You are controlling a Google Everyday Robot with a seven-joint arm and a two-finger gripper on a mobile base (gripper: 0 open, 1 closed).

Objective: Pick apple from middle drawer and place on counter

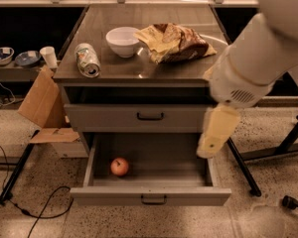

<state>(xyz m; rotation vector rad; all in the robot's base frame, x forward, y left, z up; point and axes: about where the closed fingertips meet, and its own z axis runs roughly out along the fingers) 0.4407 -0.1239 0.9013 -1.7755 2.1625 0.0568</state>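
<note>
Gripper: pale cream, blocky, hangs off fat white arm over right side of middle drawer. Apart or together: can't tell. Drawer: flat grey, shallow, standing open. Apple: small, round, red-orange, on drawer floor front-left, well apart from gripper, lower and left. Glossy dark wood-grain worktop carries white bowl, tipped can, crumpled snack bag.

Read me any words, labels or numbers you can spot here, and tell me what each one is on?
No text here can be quoted.
Can on the counter: printed label, too blurred to read.
Bag: printing, unreadable.
Bowl, apple, middle drawer: no markings visible.
Gripper, hanging over the open middle drawer's right side: no text visible.
</note>
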